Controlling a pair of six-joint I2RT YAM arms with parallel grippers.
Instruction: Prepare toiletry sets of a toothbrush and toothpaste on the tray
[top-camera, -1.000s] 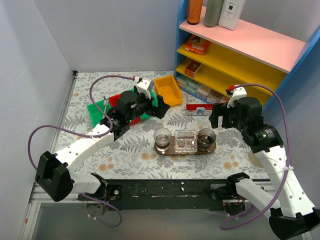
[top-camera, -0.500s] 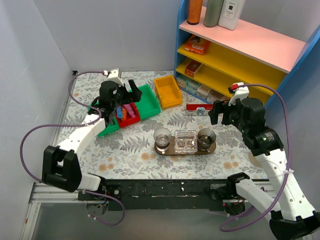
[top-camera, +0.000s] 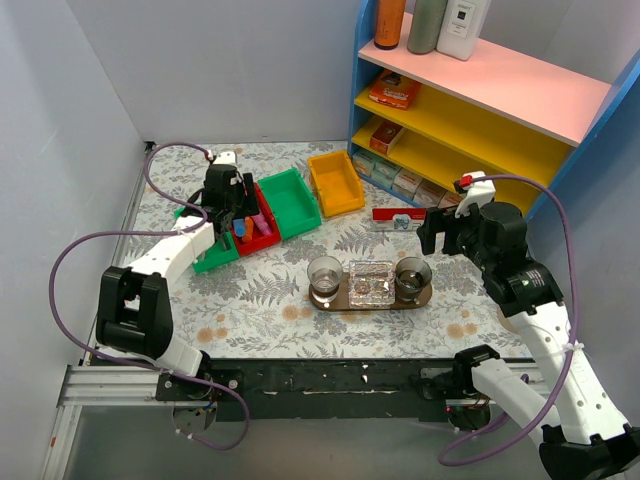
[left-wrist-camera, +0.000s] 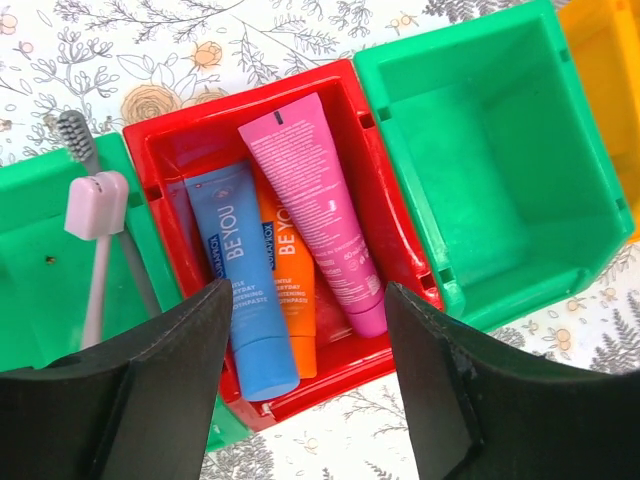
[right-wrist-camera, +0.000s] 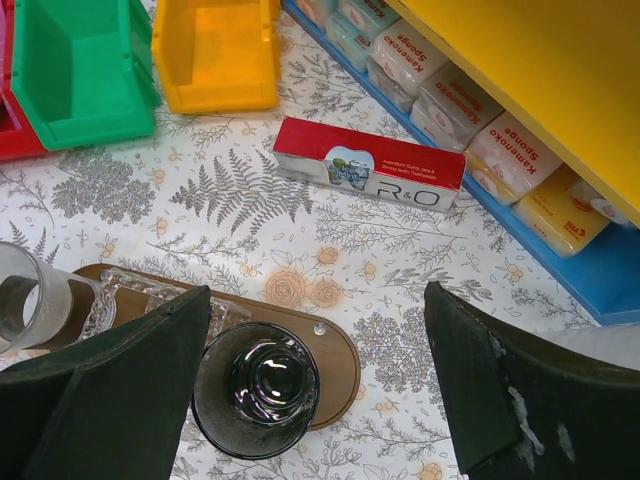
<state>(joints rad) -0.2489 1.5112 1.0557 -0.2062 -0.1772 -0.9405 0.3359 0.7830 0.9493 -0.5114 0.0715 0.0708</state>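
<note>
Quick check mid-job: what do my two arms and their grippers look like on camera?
The left arm and right arm have white links and chunky black joints. A purple cable loops along each. Each wrist carries a small white box; the right one has a red mark. The left gripper and right gripper have broad matte black fingers; the right's show pale scuffs.

Between the left jaws lay a bin (left-wrist-camera: 190, 150) with three toothpaste tubes (left-wrist-camera: 315, 215) side by side in it (the middle one squeezed between its neighbours). Left of those jaws sat a second bin (left-wrist-camera: 30, 300) holding a toothbrush (left-wrist-camera: 95, 200); right of them, a third bin (left-wrist-camera: 500, 170). Between the right jaws the tray (right-wrist-camera: 335, 352) carried a cup (right-wrist-camera: 255, 385). Ahead of them a carton (right-wrist-camera: 370, 165) lay on the worktop (right-wrist-camera: 250, 230), with shelf packets (right-wrist-camera: 445, 95) behind it.
</note>
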